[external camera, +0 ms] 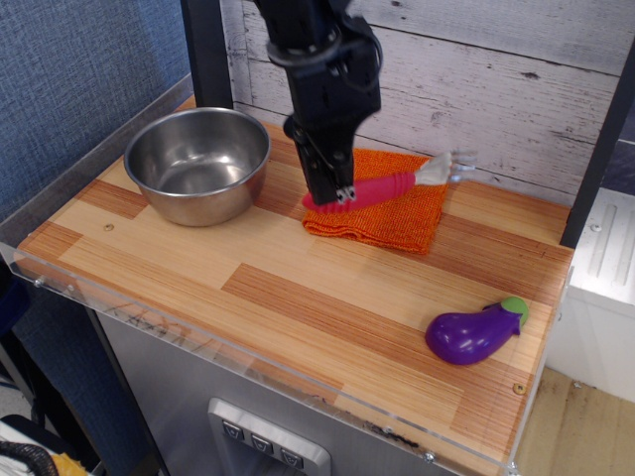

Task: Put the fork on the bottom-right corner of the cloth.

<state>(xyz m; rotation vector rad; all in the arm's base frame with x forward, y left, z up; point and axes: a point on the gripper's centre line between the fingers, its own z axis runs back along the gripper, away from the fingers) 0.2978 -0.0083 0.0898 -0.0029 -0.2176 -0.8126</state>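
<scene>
one fork [389, 186], one cloth [397, 213], one steel bowl [197, 164], one toy eggplant [475, 332]

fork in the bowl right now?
No, the hand holds the fork over the cloth; the bowl sits empty.

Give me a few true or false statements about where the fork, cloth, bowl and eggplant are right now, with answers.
1. The gripper holds the fork by its red handle. True.
2. The fork lies inside the steel bowl. False: it is held over the orange cloth.
3. The fork's tines point toward the bowl. False: they point right, away from it.
4. The toy eggplant sits on the wooden table, off the cloth. True.
</scene>
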